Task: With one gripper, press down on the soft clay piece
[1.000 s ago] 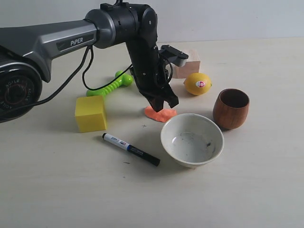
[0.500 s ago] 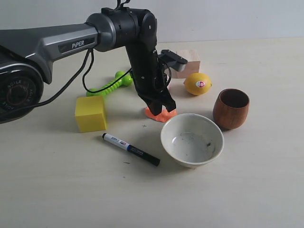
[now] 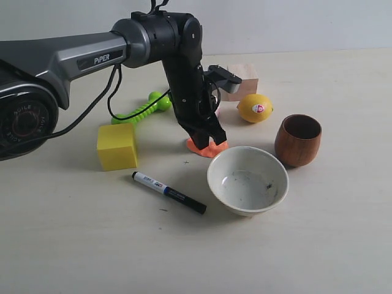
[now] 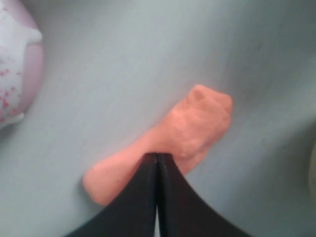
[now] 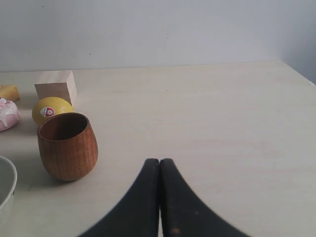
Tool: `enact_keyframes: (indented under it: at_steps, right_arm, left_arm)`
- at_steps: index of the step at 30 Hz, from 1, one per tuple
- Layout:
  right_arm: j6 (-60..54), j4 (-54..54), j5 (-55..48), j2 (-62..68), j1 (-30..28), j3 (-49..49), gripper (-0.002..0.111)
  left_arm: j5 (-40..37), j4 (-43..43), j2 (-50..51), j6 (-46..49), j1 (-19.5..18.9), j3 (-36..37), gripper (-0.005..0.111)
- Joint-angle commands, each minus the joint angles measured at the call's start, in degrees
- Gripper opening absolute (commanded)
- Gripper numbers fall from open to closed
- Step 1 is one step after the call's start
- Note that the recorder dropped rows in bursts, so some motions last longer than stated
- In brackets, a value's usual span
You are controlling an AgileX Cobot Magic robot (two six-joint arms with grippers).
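Note:
The soft clay piece (image 3: 207,147) is a flat orange-salmon blob lying on the table between the white bowl and the lemon. My left gripper (image 3: 210,142) points down onto it, jaws shut, tips resting on the blob. In the left wrist view the shut black tips of the left gripper (image 4: 157,156) meet the middle of the clay piece (image 4: 197,123), which spreads to both sides. My right gripper (image 5: 159,162) is shut with nothing in it, above bare table, and does not show in the exterior view.
Around the clay stand a white bowl (image 3: 247,179), a wooden cup (image 3: 297,139), a lemon (image 3: 254,108), a wooden block (image 3: 242,81), a yellow cube (image 3: 116,146), a green toy (image 3: 142,109) and a marker (image 3: 168,192). A pink cake (image 4: 17,64) lies close by.
The left gripper has come down and slightly left onto the clay over the last second, then held still. The clay has not shifted.

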State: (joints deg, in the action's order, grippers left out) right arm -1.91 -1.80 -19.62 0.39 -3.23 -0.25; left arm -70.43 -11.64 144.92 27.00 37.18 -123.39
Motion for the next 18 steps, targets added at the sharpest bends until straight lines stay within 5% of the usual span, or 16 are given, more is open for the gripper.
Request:
enact_keyframes:
  at_steps: [1,18]
  right_arm:
    - [-0.03,0.22,0.4,-0.39,-0.26,0.25,0.0]
    - [-0.03,0.22,0.4,-0.39,-0.26,0.25,0.0]
  left_arm:
    - [0.47,1.67,3.71,0.1,-0.11,0.88,0.0]
    - [0.47,1.56,3.73,-1.64,-0.11,0.88,0.0]
